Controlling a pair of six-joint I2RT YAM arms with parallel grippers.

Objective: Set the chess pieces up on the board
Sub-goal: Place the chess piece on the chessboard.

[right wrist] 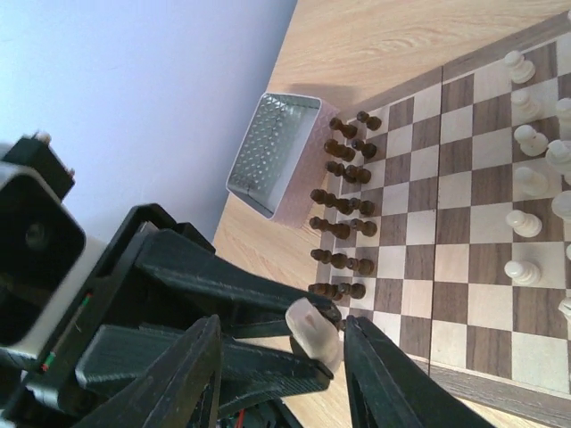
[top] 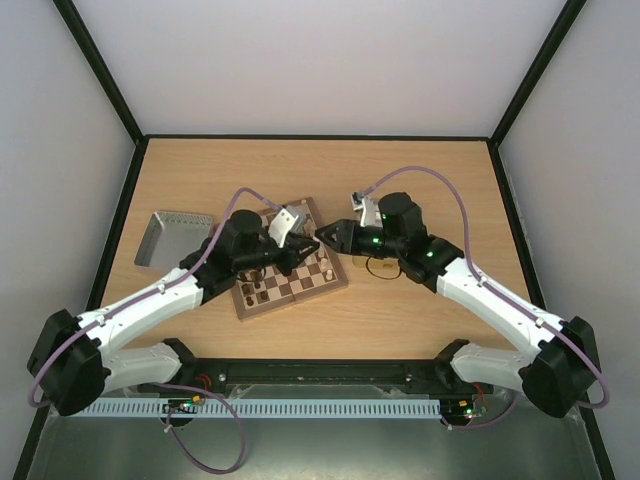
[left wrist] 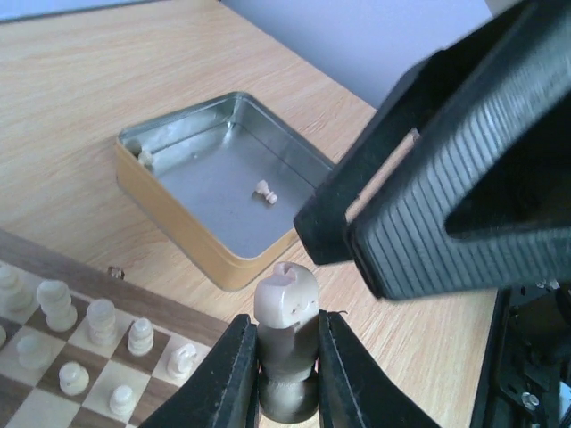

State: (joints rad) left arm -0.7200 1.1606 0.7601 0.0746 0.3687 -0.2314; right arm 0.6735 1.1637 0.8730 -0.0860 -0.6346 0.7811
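Board (top: 300, 285): mid-tabletop, dark chessmen (right wrist: 343, 209) ranked along one edge, pale chessmen (right wrist: 531, 138) along the other
Gold-sided tin (left wrist: 178, 223): beside the board, two pale men inside, so the set-up looks unfinished
Right gripper (right wrist: 284, 323): jaws spread, straddling the lifted piece without touching it, likely for a hand-over
Left gripper (left wrist: 287, 374): jaws clenched on a pale piece (left wrist: 285, 299), held upright off the squares
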